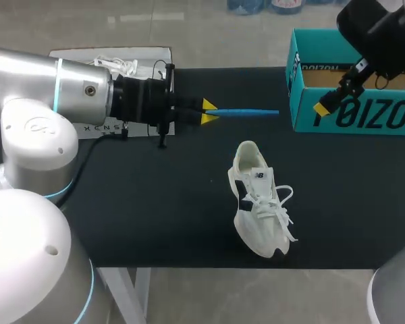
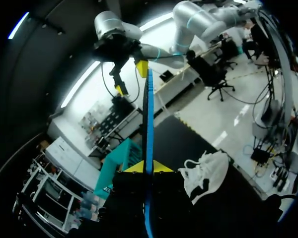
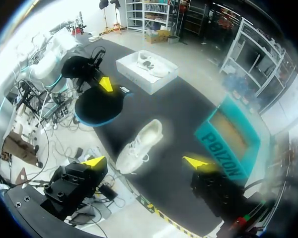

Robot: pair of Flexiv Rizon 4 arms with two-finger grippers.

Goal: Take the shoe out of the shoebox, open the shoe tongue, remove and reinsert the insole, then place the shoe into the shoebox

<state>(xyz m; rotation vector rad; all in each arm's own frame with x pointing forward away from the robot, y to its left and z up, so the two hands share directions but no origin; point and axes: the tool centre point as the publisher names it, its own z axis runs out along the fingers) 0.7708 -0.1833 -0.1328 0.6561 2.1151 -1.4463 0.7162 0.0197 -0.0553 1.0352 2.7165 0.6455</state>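
A white sneaker (image 1: 260,199) stands on its sole in the middle of the black mat (image 1: 155,196), toe toward the front edge. My left gripper (image 1: 208,111) is shut on the insole (image 1: 246,111), which shows edge-on as a thin blue strip pointing at the teal shoebox (image 1: 354,118). From the left wrist, the insole (image 2: 149,119) runs straight ahead from the left gripper (image 2: 148,166), with the sneaker (image 2: 208,171) to one side. My right gripper (image 3: 146,161) hangs open, high over the mat beside the shoebox (image 3: 228,136), with the sneaker (image 3: 139,144) off to one side.
A white box (image 1: 148,54) holding another white shoe stands at the back left, behind my left arm. The mat's front edge runs just past the sneaker's toe. The teal shoebox's inside looks bare brown.
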